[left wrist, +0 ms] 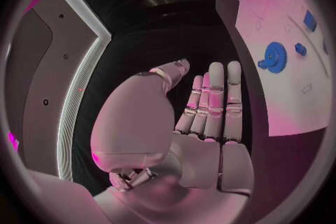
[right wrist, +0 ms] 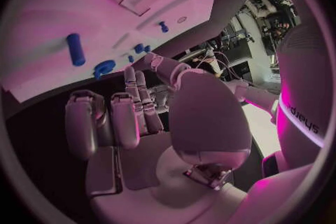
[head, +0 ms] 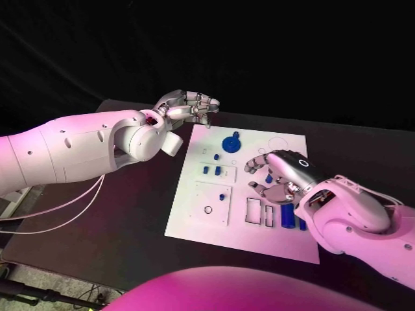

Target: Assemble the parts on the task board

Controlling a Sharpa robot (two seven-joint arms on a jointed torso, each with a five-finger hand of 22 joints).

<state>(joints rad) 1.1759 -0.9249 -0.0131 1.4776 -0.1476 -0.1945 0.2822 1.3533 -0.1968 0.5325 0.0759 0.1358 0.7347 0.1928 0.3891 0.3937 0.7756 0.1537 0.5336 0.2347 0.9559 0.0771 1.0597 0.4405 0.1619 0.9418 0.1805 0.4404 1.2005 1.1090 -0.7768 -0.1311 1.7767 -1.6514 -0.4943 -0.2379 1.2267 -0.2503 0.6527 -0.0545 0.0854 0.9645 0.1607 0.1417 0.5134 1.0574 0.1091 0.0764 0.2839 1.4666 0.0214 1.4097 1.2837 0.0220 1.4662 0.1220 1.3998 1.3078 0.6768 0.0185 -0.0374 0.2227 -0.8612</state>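
Task board (head: 194, 214): white plate flat on middle of black desk (head: 123, 233). Blue gear (head: 232, 143) lies on board's far end, small blue parts (head: 219, 171) just nearer than gear, blue cylinders (head: 288, 216) at board's near right part. Right hand (head: 277, 176) hovers above board's right half, between gear and cylinders, fingers (right wrist: 137, 106) apart and partly curled, holding nothing. Left hand (head: 185, 105) off board, beyond its far left corner, fingers (left wrist: 213, 102) straight, side by side, holding nothing.
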